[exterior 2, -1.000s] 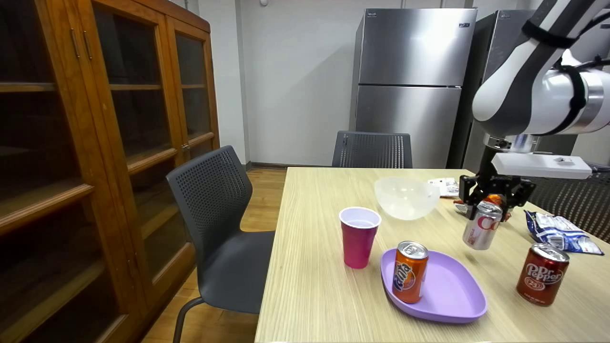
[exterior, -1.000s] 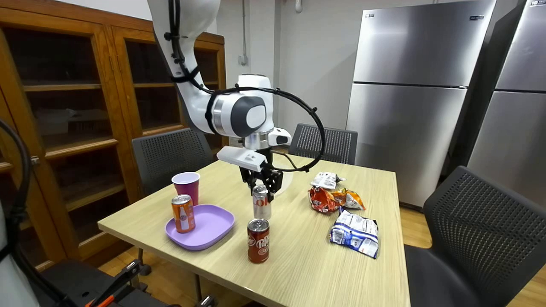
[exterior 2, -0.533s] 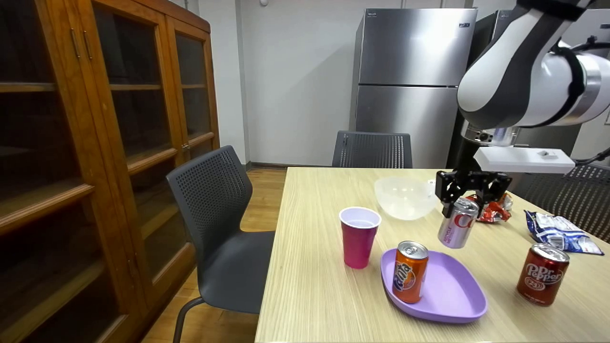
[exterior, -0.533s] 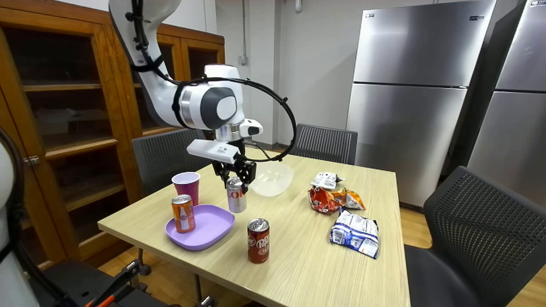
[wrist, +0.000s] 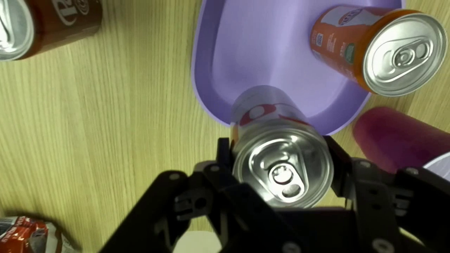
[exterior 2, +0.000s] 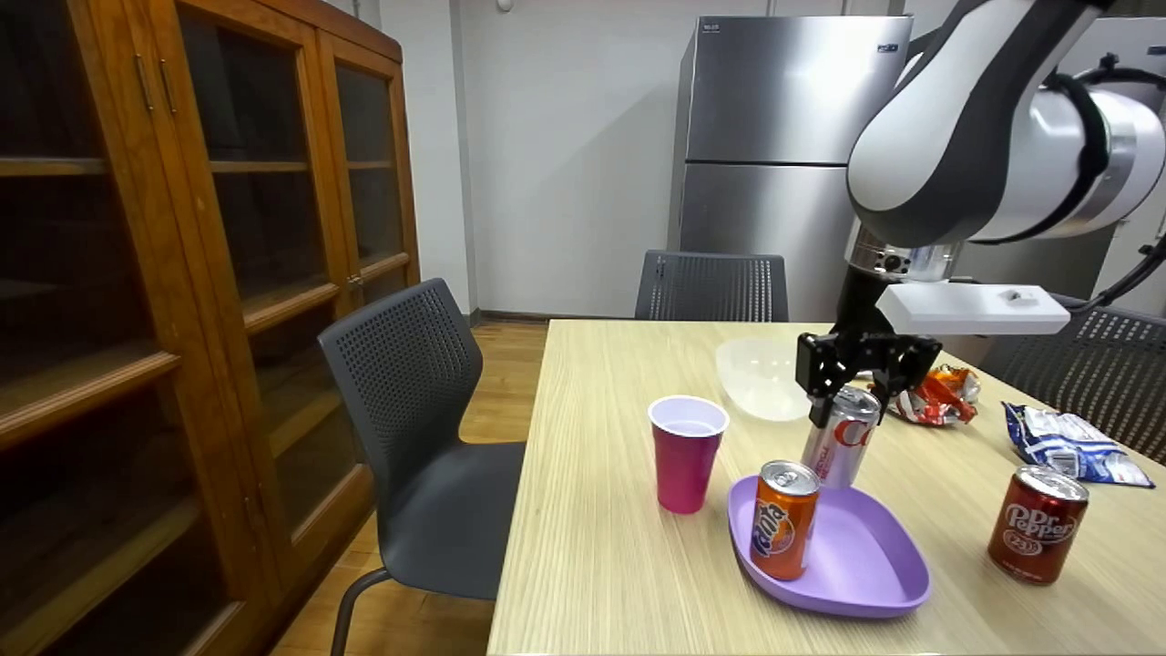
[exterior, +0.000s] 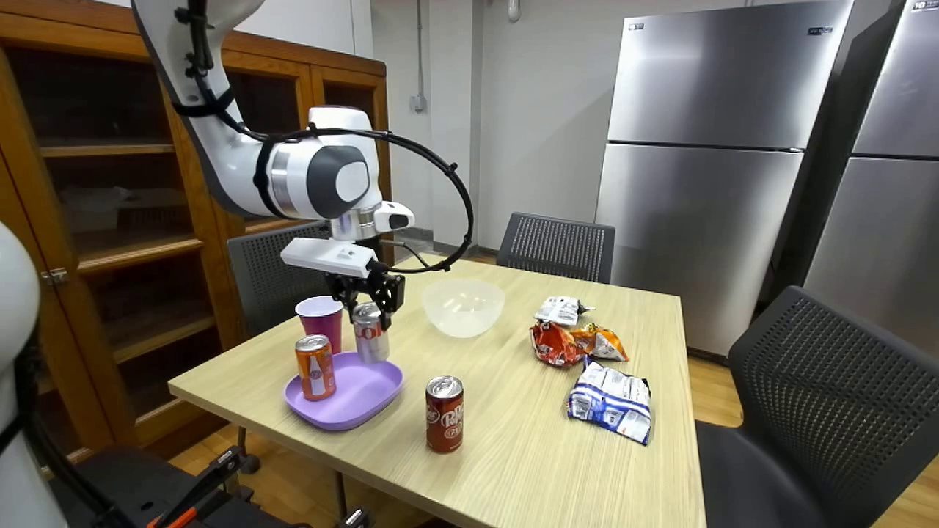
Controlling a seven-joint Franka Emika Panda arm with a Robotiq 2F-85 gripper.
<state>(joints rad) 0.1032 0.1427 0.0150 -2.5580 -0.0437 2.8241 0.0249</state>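
One silver can (exterior: 372, 339) is gripped high up in an exterior view — base left free. In an exterior view, it is held at the edge of the purple plate (exterior 2: 865, 556). In the wrist view, its sides are clamped between the jaws — likely for balance.

Bright light, glare on refrigerator (exterior: 711, 183)

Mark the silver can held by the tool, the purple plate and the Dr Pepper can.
Silver can (wrist: 282, 154): wrist view, on its lid.
Purple plate (exterior 2: 864, 558): in an exterior view, on its bare inside.
Dr Pepper can (exterior: 444, 416): in an exterior view, on its printed side.
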